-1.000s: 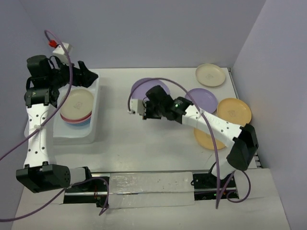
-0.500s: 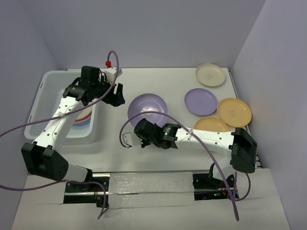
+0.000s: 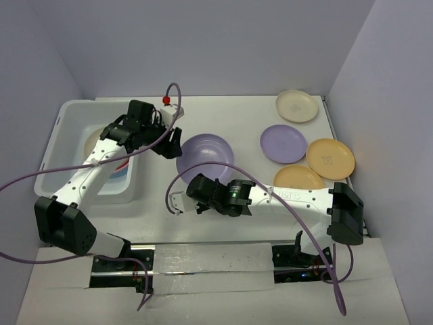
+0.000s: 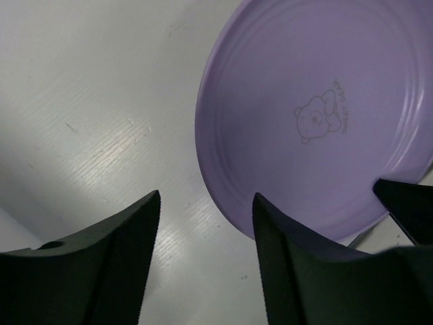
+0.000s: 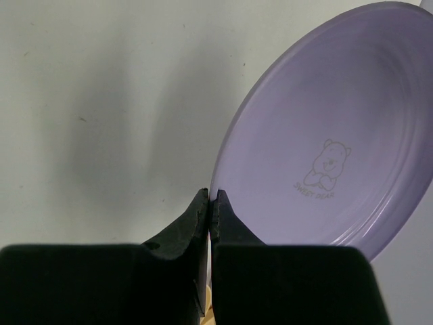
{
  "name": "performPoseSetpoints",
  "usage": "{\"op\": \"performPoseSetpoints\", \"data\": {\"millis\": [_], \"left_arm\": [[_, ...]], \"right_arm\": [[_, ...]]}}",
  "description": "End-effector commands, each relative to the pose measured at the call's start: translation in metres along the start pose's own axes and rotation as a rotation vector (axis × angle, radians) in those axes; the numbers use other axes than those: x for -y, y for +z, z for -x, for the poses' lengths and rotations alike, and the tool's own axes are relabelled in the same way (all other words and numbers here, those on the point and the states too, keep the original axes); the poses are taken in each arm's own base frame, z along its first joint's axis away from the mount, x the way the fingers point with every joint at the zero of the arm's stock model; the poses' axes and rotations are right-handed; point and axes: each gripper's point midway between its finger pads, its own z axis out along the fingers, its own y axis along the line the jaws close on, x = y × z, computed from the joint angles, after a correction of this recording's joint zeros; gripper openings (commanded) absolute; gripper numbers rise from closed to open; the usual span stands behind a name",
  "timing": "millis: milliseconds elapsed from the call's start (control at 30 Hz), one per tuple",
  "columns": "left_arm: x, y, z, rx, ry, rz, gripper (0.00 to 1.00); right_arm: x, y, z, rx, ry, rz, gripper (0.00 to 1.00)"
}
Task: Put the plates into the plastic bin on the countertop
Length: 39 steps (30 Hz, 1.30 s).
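Observation:
A purple plate with a bear mark sits mid-table, and my right gripper is shut on its near rim. My left gripper is open at the plate's left edge. One finger lies over the rim, the other over the bare countertop. The translucent plastic bin stands at the left and holds a stack of plates, partly hidden by the left arm.
On the right side of the table lie a cream plate, another purple plate and two orange plates. The right arm stretches low across the table's near middle. Purple cables loop over both arms.
My left arm has swung from above the bin rightward to the purple plate, its jaws narrowing. The right arm has drawn the purple plate toward the near side.

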Motion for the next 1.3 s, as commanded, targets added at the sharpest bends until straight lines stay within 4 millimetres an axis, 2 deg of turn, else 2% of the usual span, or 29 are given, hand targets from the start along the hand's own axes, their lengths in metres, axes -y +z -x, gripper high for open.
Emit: {"op": "performPoseSetpoints", "data": {"millis": [0,267,333,367,400,433,500,533,567,600,667,700,733,767,833,1000,1033,1067,1133,1200,1267], "left_arm": [[-0.003,0.011,0.012,0.026,-0.018,-0.002,0.59],[0.002,0.020,0.013,0.007,-0.047,-0.051,0.47],[0.003,0.023,0.012,-0.002,-0.056,-0.058,0.31],[0.003,0.023,0.012,-0.002,-0.056,-0.058,0.28],[0.002,0.023,0.012,-0.001,-0.061,-0.057,0.11],[0.001,0.021,0.013,0.006,-0.069,-0.052,0.00],[-0.002,0.016,0.017,0.023,-0.079,-0.050,0.00],[-0.003,0.014,0.018,0.030,-0.085,-0.053,0.00],[-0.006,0.008,0.023,0.048,-0.091,-0.055,0.00],[-0.012,0.005,0.023,0.056,-0.102,-0.046,0.00],[-0.028,-0.012,0.033,0.102,-0.132,-0.032,0.00],[-0.040,-0.025,0.040,0.133,-0.145,-0.012,0.00],[-0.044,-0.034,0.046,0.153,-0.142,-0.001,0.00],[-0.053,-0.043,0.050,0.171,-0.148,0.018,0.00],[-0.082,-0.076,0.060,0.233,-0.170,0.098,0.00],[-0.154,-0.164,0.065,0.360,-0.231,0.379,0.00],[-0.167,-0.174,0.060,0.365,-0.249,0.430,0.00],[-0.185,-0.193,0.052,0.378,-0.280,0.509,0.00],[-0.215,-0.219,0.032,0.379,-0.343,0.630,0.00],[-0.237,-0.234,0.008,0.359,-0.400,0.702,0.00],[-0.257,-0.238,-0.015,0.323,-0.446,0.755,0.00]], "right_arm": [[0.031,-0.033,0.022,0.084,0.055,-0.108,0.00],[0.029,-0.038,0.026,0.090,0.057,-0.117,0.00],[0.030,-0.039,0.027,0.092,0.059,-0.124,0.00],[0.030,-0.039,0.027,0.094,0.061,-0.125,0.00],[0.030,-0.040,0.028,0.095,0.063,-0.126,0.00],[0.031,-0.039,0.028,0.095,0.073,-0.133,0.01],[0.033,-0.039,0.028,0.087,0.088,-0.146,0.13],[0.033,-0.038,0.027,0.083,0.097,-0.150,0.24],[0.033,-0.037,0.025,0.079,0.103,-0.157,0.39],[0.032,-0.037,0.024,0.074,0.107,-0.160,0.44],[0.033,-0.036,0.022,0.078,0.135,-0.175,0.68],[0.035,-0.037,0.020,0.079,0.156,-0.182,0.88],[0.037,-0.037,0.018,0.078,0.170,-0.189,0.98],[0.040,-0.038,0.016,0.076,0.189,-0.197,1.00],[0.052,-0.043,0.007,0.083,0.260,-0.226,1.00],[0.081,-0.048,-0.037,0.088,0.468,-0.256,1.00],[0.088,-0.047,-0.050,0.069,0.500,-0.267,1.00],[0.088,-0.044,-0.059,0.068,0.538,-0.243,1.00],[0.094,-0.033,-0.107,-0.006,0.649,-0.228,1.00],[0.090,-0.018,-0.140,-0.062,0.725,-0.195,1.00],[0.087,-0.008,-0.158,-0.087,0.785,-0.171,1.00]]}}
